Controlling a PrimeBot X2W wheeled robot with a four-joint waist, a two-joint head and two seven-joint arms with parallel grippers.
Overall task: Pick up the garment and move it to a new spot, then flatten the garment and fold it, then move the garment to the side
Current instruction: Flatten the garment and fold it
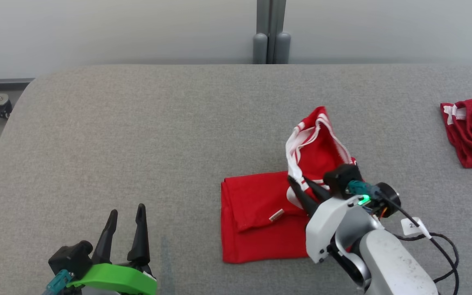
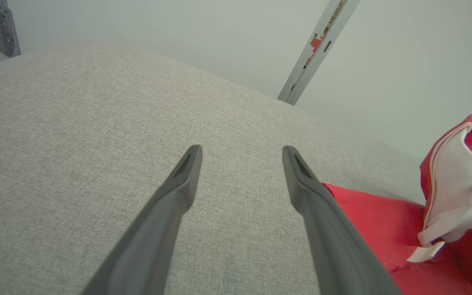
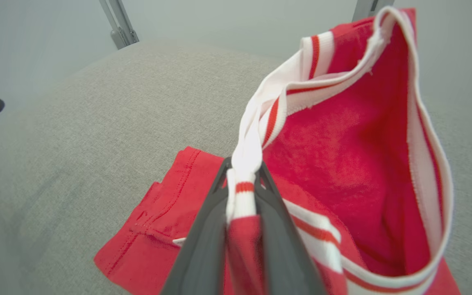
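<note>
Toward 4 o'clock on the grey padded surface (image 1: 137,123), right gripper (image 1: 297,182) is pinching the red garment's (image 1: 260,213) striped waistband (image 1: 301,139) raised, apparently mid-fold, left gripper (image 1: 127,211) hanging spread open at 7 o'clock, next move probably laying that waistband over toward 9 o'clock.

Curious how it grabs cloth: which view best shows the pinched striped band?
Right wrist view: the striped band is clamped between the right fingers. Head view shows it farther off; left wrist view catches part.
</note>
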